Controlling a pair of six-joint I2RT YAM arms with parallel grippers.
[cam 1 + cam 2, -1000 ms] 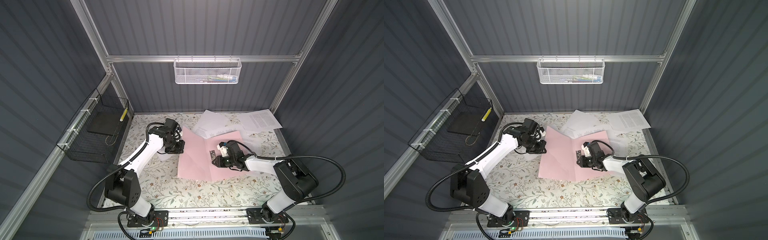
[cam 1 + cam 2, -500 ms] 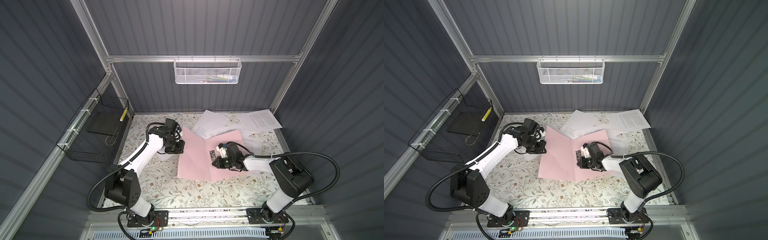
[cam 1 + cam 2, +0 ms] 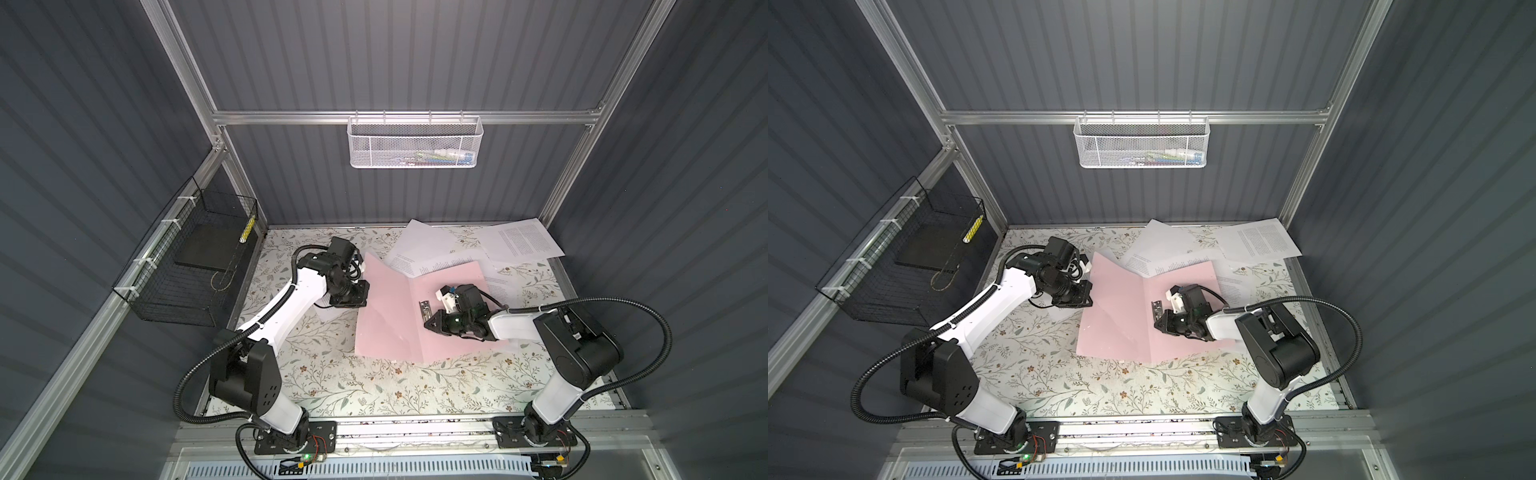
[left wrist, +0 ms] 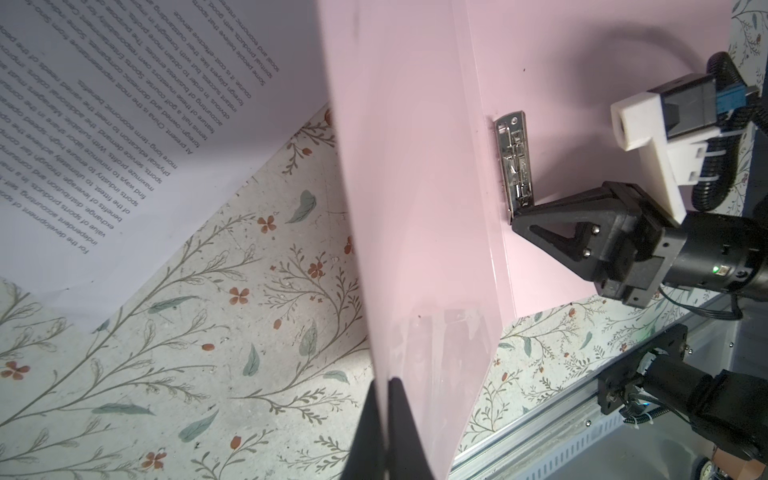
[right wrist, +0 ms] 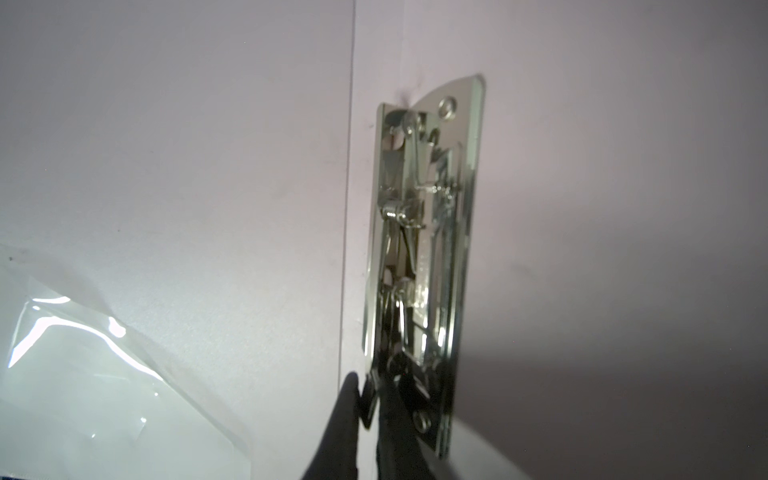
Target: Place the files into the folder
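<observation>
Progress is early. In both top views the folder (image 3: pixel 386 316) lies open midway across the desk (image 3: pixel 332 374), the files (image 3: pixel 519 243) loose along its far edge; none is inside. The left wrist view shows the left jaws clamped on the raised cover's (image 4: pixel 415 208) edge. The right wrist view shows the right jaws closed on the metal clip's (image 5: pixel 419 249) end, seemingly its lever. Opening it, loading sheets and closing remain.
</observation>
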